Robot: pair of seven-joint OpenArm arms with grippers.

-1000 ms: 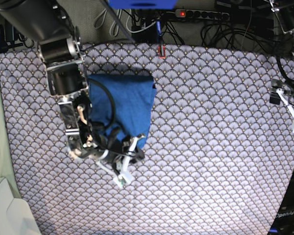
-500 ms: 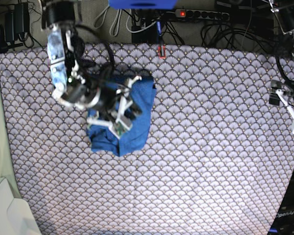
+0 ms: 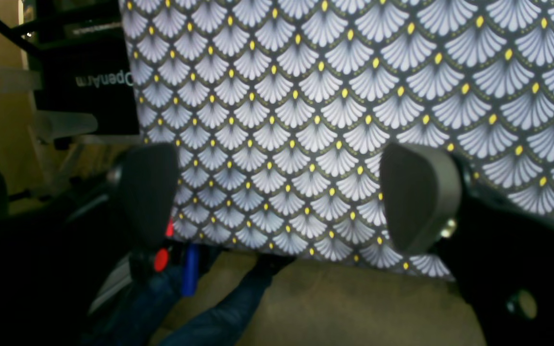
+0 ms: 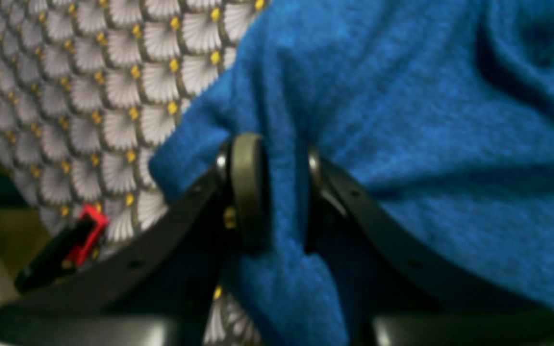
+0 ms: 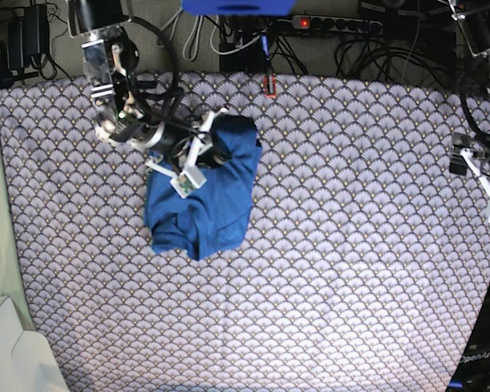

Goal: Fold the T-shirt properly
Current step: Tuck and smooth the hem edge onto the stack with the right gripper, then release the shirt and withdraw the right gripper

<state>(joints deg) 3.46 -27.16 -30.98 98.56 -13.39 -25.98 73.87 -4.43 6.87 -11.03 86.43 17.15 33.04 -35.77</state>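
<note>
while parked at the far right edge of the frame in the base view, left gripper [image 5: 482,192] hangs well apart from everything, over the scallop-patterned cloth [image 5: 351,245]. t-shirt [image 5: 200,196] lies as a compact blue bundle in the upper left of the frame, wrinkled, lower edge uneven. right gripper [image 5: 198,155] sits at the bundle's upper end, pinching a raised fold there.

from the left wrist view: pads [image 3: 419,194] spread wide, nothing between them, only patterned cloth behind and the table edge low in the frame.

from the right wrist view: pads [image 4: 248,192] drawn narrow on a thick pleat of blue knit at frame centre, fabric bulging out below the jaws and draping off to the right.

judging by the drape: soft, limp, light, likely several layers thick; no shape of its own, so probably sags and bunches wherever unsupported. not slippery, thanks to the fuzzy knit. best taken at a corner or seam edge, all layers together, not mid-panel, to avoid dragging one layer off the rest.
</note>
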